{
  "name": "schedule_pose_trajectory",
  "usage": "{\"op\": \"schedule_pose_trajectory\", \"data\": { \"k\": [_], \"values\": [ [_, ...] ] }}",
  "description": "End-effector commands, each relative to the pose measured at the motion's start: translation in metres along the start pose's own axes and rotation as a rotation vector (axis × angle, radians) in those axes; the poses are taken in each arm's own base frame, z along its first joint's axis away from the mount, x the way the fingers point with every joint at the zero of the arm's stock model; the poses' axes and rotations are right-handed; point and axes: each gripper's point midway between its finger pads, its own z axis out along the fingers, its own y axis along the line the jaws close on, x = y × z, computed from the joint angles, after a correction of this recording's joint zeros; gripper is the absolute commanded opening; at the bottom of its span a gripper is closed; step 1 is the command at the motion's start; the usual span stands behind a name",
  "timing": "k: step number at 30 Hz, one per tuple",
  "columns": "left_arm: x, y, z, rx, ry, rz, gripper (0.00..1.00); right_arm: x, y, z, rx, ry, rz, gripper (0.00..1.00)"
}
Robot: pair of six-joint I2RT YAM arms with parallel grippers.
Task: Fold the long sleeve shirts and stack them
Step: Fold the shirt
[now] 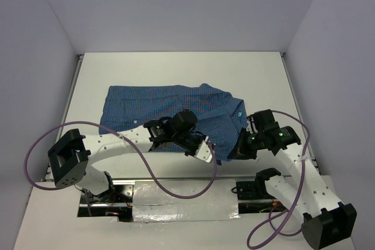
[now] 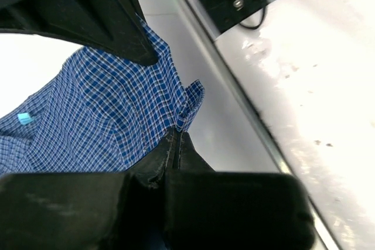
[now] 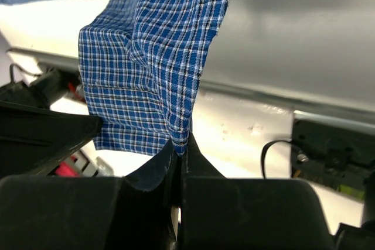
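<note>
You are starting a fold, with your left gripper (image 2: 177,140) and right gripper (image 3: 184,139) each pinching the near edge of the shirt (image 1: 170,106) in the middle of the surface (image 1: 176,68), so next, I judge, draw the held cloth a little toward the surface's near edge and let go.

Bright, even overhead light; blown-out whites, blurry wrist-view foregrounds.
</note>
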Motion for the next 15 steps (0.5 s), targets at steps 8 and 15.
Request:
{"op": "schedule_pose_trajectory", "data": {
  "k": [8,15],
  "values": [
    [-0.012,-0.013,-0.018,0.089,-0.083,-0.153,0.0,0.022,-0.025,0.014,0.098,0.163,0.007,0.0],
    [-0.013,-0.012,0.0,0.131,-0.178,-0.215,0.0,0.023,-0.034,-0.002,0.202,0.218,-0.035,0.0]
  ]
}}
